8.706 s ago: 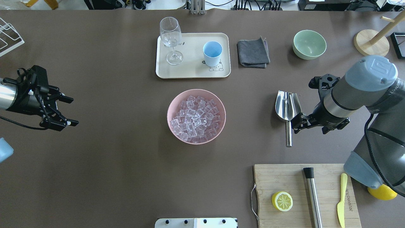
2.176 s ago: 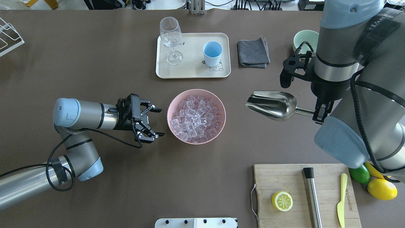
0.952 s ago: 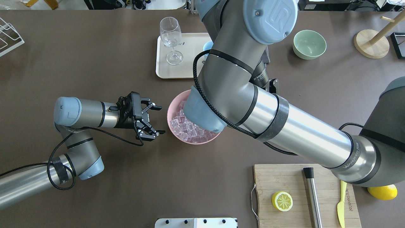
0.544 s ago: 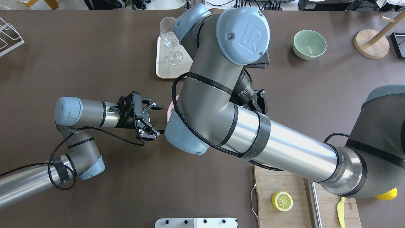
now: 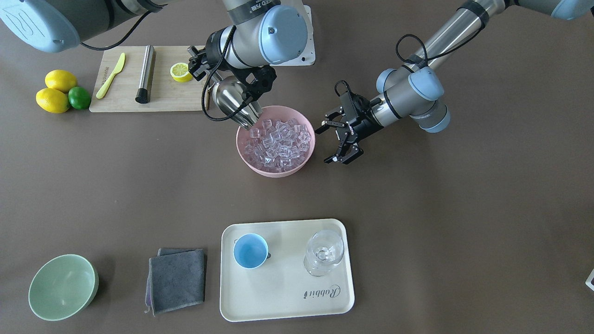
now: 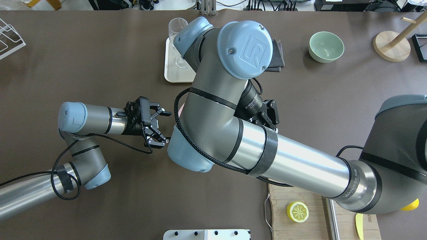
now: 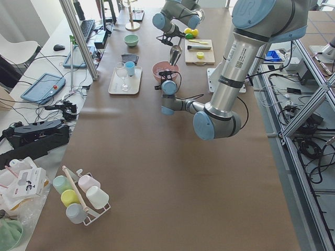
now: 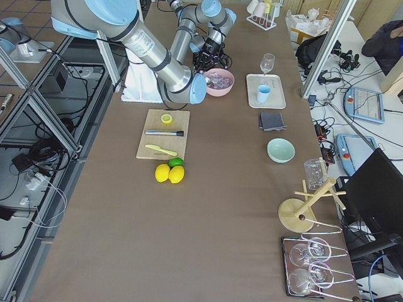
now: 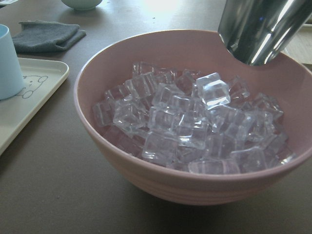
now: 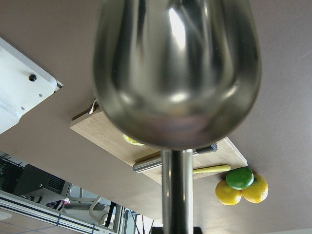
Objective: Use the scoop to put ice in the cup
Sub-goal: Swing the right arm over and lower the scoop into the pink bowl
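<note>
The ice fills a pink bowl at mid-table. My right gripper is shut on the handle of the steel scoop. The scoop tilts mouth-down at the bowl's rim on the robot's side, and its back fills the right wrist view. My left gripper is open and empty beside the bowl. The left wrist view shows the ice and the scoop's lip just above it. The light-blue cup stands empty on the cream tray. In the overhead view my right arm hides the bowl and cup.
A clear stemmed glass stands on the tray beside the cup. A grey cloth and a pale green bowl lie further along. A cutting board holds a steel cylinder, a lemon half and a knife.
My right arm has swung in from the right with the scoop, from beside the bowl to over its rim, and now covers the bowl from overhead. My left gripper has moved in from the left, still open, to beside the bowl.
</note>
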